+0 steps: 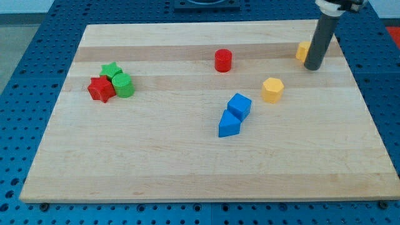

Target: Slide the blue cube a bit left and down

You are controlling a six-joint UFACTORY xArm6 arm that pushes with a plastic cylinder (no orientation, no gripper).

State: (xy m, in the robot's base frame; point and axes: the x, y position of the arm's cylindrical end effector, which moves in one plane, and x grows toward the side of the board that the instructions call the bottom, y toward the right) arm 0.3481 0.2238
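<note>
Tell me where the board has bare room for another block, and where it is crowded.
Bare: the strip along the view's bottom, below the blue cube and blue wedge-like block; and the middle between the green cylinder and red cylinder. Crowded: red star, green star and green cylinder touching at left; my tip beside a yellow block top right.

Lab bench setup: wooden board (206,175) on blue perforated mounting plate (37,37) w/ regular hole grid, visible past all board edges; robot rod overhead.
</note>
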